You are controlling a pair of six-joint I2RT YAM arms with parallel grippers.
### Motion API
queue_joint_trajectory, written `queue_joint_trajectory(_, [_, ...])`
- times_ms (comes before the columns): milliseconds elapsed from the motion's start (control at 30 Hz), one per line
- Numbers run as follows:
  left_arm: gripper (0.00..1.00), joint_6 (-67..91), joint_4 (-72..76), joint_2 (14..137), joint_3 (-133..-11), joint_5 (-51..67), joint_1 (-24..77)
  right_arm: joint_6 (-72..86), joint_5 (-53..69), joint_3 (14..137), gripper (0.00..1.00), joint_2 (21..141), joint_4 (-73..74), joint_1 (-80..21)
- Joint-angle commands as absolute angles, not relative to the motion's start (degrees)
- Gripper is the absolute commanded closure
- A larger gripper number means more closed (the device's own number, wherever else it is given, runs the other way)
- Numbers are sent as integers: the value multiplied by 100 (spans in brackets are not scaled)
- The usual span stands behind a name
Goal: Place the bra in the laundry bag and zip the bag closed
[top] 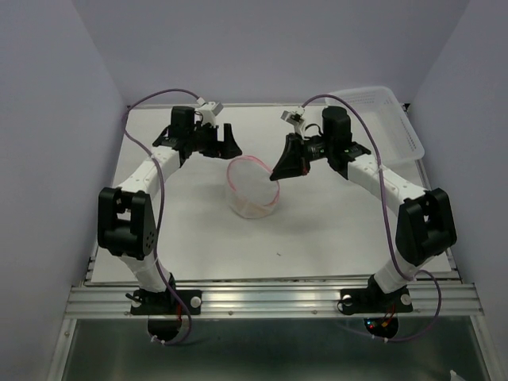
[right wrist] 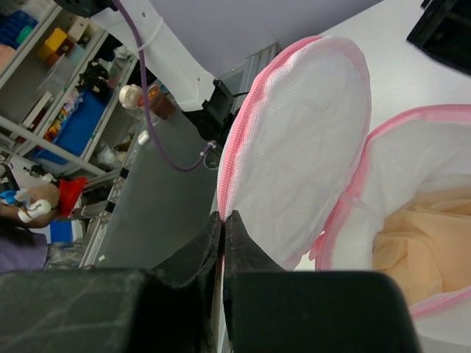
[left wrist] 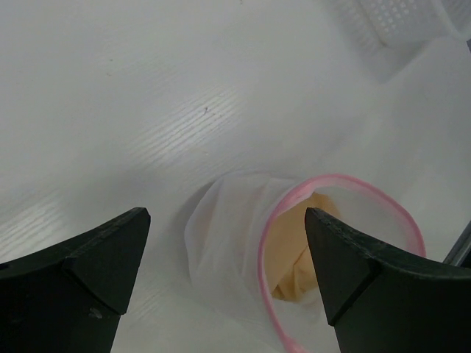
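The laundry bag (top: 252, 190) stands open at the table's middle, a white mesh pouch with a pink zipper rim. The tan bra (left wrist: 294, 250) lies inside it, also seen in the right wrist view (right wrist: 419, 243). My right gripper (top: 284, 168) is shut on the pink zipper edge of the bag's round lid flap (right wrist: 309, 147) and holds the flap upright; its jaws (right wrist: 223, 217) are pressed together on the rim. My left gripper (top: 225, 141) is open and empty, hovering above and behind the bag (left wrist: 228, 235), with its fingers wide apart (left wrist: 227, 217).
A clear plastic basket (top: 389, 119) sits at the table's far right corner, and shows in the left wrist view (left wrist: 412, 22). The table's front edge runs along the aluminium rail (top: 270, 298) by the arm bases.
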State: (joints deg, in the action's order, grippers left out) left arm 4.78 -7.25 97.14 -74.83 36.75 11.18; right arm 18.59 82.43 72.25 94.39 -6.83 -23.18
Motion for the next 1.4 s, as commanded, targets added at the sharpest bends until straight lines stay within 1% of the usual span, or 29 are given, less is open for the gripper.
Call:
queue_joint_trajectory(0, [1, -403, -896, 9299, -7612, 3351, 1608, 1793, 8429, 7207, 99, 9167, -853, -2294])
queue_joint_trajectory(133, [1, -387, -441, 9132, -6998, 3454, 1661, 1758, 8402, 7163, 99, 9176, -844, -2294])
queue_joint_trajectory(200, [1, -361, -431, 9167, -6970, 3445, 1670, 1749, 8411, 7154, 99, 9176, -844, -2294])
queue_joint_trajectory(233, [2, -326, -492, 9245, -6970, 3341, 1670, 1749, 8455, 7172, 99, 9184, -844, -2294])
queue_joint_trajectory(267, [7, -273, -501, 9298, -6970, 3244, 1670, 1749, 8446, 7172, 99, 9176, -844, -2294])
queue_joint_trajectory(300, [17, -238, -527, 9325, -6978, 3078, 1670, 1758, 8446, 7172, 99, 9176, -835, -2294])
queue_joint_trajectory(400, [34, -123, -589, 9378, -7014, 2892, 1679, 1731, 8481, 7119, 99, 9150, -844, -2294])
queue_joint_trajectory(500, [53, -106, -440, 9264, -6908, 3005, 1679, 1714, 8482, 7058, 99, 9114, -835, -2294])
queue_joint_trajectory(533, [65, -79, -405, 9203, -6891, 3032, 1679, 1723, 8447, 7049, 99, 9114, -844, -2294])
queue_joint_trajectory(567, [73, -44, -387, 9176, -6838, 3058, 1670, 1749, 8403, 7058, 99, 9123, -844, -2294])
queue_joint_trajectory(600, [88, -35, -352, 9106, -6786, 3102, 1670, 1766, 8376, 7066, 99, 9123, -844, -2294])
queue_joint_trajectory(667, [100, 184, -229, 9027, -6575, 3085, 1670, 1819, 8271, 7154, 99, 9158, -844, -2242])
queue_joint_trajectory(867, [100, 754, 324, 8544, -5767, 2883, 1679, 2091, 8173, 7645, 99, 9588, -844, -2127])
queue_joint_trajectory(1000, [100, 1273, 597, 8218, -5423, 2752, 1679, 2469, 8139, 8033, 99, 10221, -844, -2074])
queue_joint_trajectory(1033, [100, 1405, 624, 8079, -5371, 2620, 1670, 2513, 8095, 8068, 99, 10291, -844, -2074])
queue_joint_trajectory(1067, [100, 1641, 685, 8008, -5240, 2532, 1670, 2592, 8008, 8129, 96, 10344, -835, -2074])
queue_joint_trajectory(1200, [100, 2265, 704, 7849, -5028, 1988, 1679, 2733, 7928, 8200, 91, 10529, -826, -2021])
queue_joint_trajectory(1300, [100, 2495, 685, 7796, -4870, 1864, 1679, 2804, 7770, 8157, 89, 10705, -782, -2021])
queue_joint_trajectory(1367, [100, 2662, 808, 7778, -4738, 1907, 1670, 2717, 7403, 8217, 88, 10871, -547, -2021])
